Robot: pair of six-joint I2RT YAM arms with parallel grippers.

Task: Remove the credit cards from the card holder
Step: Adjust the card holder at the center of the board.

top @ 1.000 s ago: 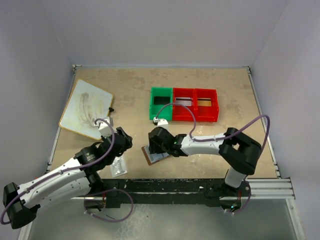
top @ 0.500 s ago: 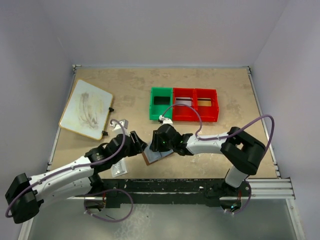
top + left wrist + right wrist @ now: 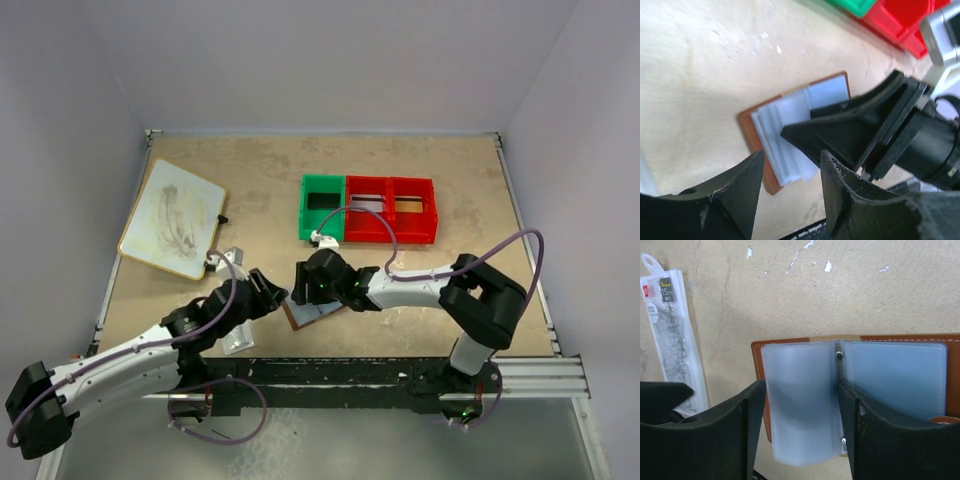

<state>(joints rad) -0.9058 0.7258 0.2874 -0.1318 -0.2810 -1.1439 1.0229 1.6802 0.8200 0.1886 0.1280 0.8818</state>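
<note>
The open card holder has frosted pockets too cloudy to show any cards. Right gripper straddles one pocket, jaws wide. Left gripper hovers beside, likewise spread.

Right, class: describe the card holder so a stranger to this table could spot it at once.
Start at the row of green bin and red bins on the tan table, then come straight toward the near edge from the green one. There lies the card holder, opened flat. Unlike the clear packet to its left, it is brown leather with frosted bluish pockets.
</note>
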